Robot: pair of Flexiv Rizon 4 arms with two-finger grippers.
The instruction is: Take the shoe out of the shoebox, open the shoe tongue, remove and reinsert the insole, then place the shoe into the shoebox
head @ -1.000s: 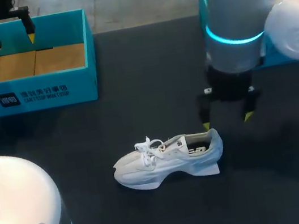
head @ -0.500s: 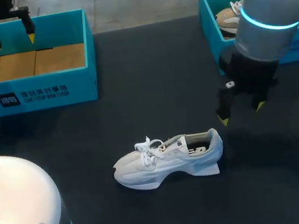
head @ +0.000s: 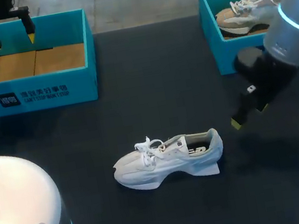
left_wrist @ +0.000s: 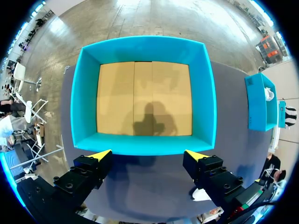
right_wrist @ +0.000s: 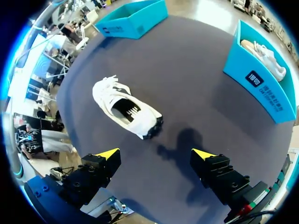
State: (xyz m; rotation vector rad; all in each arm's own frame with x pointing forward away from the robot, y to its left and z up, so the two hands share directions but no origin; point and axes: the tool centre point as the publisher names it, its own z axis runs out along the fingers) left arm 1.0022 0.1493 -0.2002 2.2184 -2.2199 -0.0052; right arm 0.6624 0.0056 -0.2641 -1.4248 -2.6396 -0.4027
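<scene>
A white sneaker (head: 169, 159) lies on its sole in the middle of the dark table, toe to the left and laces loose. The teal shoebox (head: 32, 94) at the back left holds only its cardboard floor. My left gripper (head: 12, 40) hangs open above that box's far left rim; in its wrist view the open fingers (left_wrist: 100, 155) frame the box's near wall (left_wrist: 145, 145). My right gripper (head: 249, 116) is open and tilted, to the right of the sneaker's heel and apart from it. The right wrist view has the sneaker (right_wrist: 126, 109) ahead of the right gripper (right_wrist: 155, 154).
A second teal box (head: 225, 53) stands at the back right with a beige-and-white shoe (head: 244, 10) in it; the right wrist view also shows this box (right_wrist: 259, 81). My arms' white bases fill the near corners.
My right arm has swung right and away from the sneaker's heel, tilting its gripper. The sneaker and the left arm have not moved.
</scene>
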